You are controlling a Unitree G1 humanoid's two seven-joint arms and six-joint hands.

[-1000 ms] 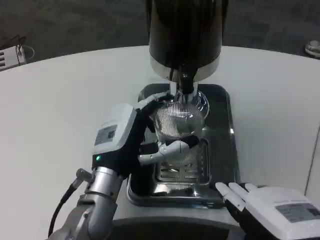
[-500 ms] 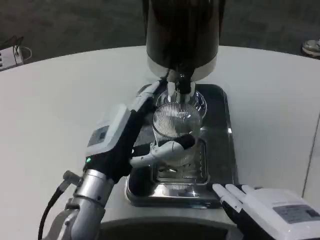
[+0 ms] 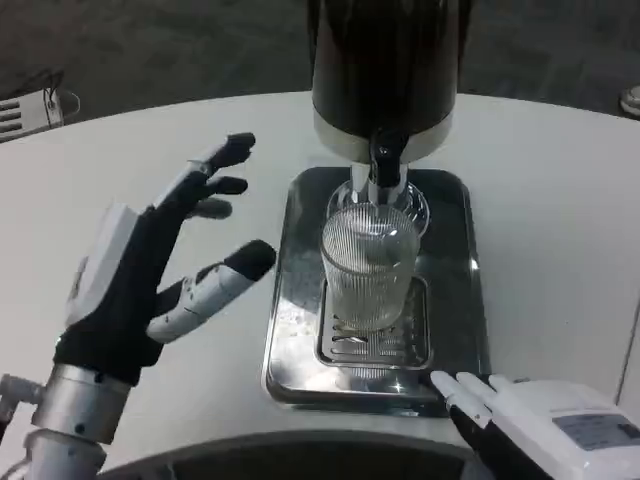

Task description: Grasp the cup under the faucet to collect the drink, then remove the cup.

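Cup [image 3: 369,266] under faucet [image 3: 385,165], left hand [image 3: 150,270] fingers [image 3: 215,285] spread, apart

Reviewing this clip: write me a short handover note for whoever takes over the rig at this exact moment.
Left hand: open, fingers spread, off the tray's left side, touching nothing.
Right hand: holds nothing, its fingertips at the tray's near right corner.
Cup: ribbed glass, upright on the tray's grate, under the dispenser's faucet. Whether it holds any drink is unclear.
Done: cup placed under the faucet.
Left: reach for the dispenser's faucet, fill the cup, then remove the cup.
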